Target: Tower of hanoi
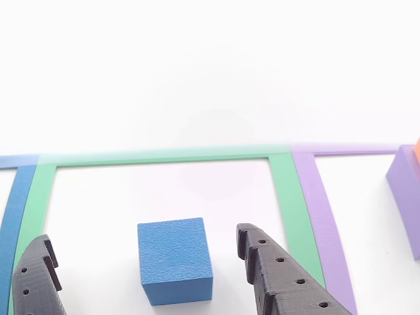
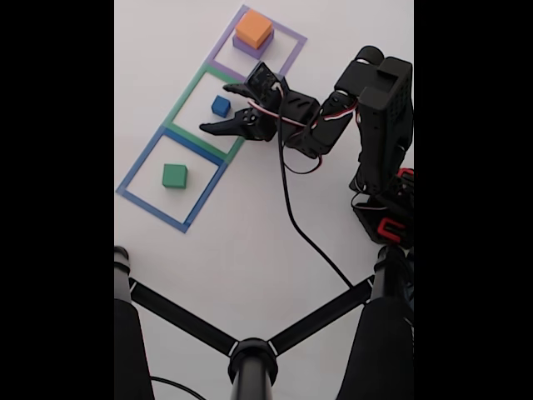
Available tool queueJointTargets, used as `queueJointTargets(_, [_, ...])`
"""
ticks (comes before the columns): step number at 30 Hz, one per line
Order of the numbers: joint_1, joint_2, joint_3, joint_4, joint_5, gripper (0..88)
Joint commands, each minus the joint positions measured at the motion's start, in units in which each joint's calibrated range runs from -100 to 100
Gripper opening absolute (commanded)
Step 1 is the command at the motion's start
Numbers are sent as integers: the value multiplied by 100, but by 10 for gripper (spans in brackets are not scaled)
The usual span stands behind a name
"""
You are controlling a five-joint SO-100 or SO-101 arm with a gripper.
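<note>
1. Fixed view, far left: green block (image 2: 174, 175) sits alone inside the blue square outline (image 2: 143, 157), at about 7 o'clock from the gripper. Nothing touches it.
2. Next outline over: the green square outline (image 2: 192, 88) holds the blue block (image 2: 221, 106), which rests flat on the white table (image 2: 250, 242).
3. Gripper (image 2: 217, 107) is spread wide, fingers apart, with the blue block between them. One finger lies at the block's 1 o'clock, the other at its 7 o'clock. Neither finger clearly touches the block.
4. Other view, close in: blue block (image 1: 174, 260) stands upright at bottom centre, inside the green square outline (image 1: 164, 156). Left finger (image 1: 36, 279) is well apart from the block; right finger (image 1: 282, 275) is nearer, with a visible gap of white table.
5. Gripper (image 1: 147, 246) in this view: jaws open, holding nothing.
6. Top right of the row, fixed view: purple square outline (image 2: 287, 58) holds the purple block (image 2: 246, 49) with the orange block (image 2: 254, 29) stacked on top, at about 1 o'clock from the gripper.
7. Other view, right edge: a part of the purple block (image 1: 403, 190) shows, with a sliver of orange block (image 1: 417, 151) above it, beyond the purple square outline (image 1: 321, 216).
8. Arm body (image 2: 379, 108) stands at 3 o'clock from the gripper; a black cable (image 2: 291, 208) trails down across the table.
</note>
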Motion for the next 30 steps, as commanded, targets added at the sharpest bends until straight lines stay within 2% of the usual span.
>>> queueJointTargets(1, [-144, -26, -100, -165, 0, 302])
queueJointTargets(5, [-213, 14, -100, -165, 0, 262])
queueJointTargets(14, [-274, 47, -164, -148, 0, 73])
queueJointTargets(30, [-282, -378, -191, 256, 0, 25])
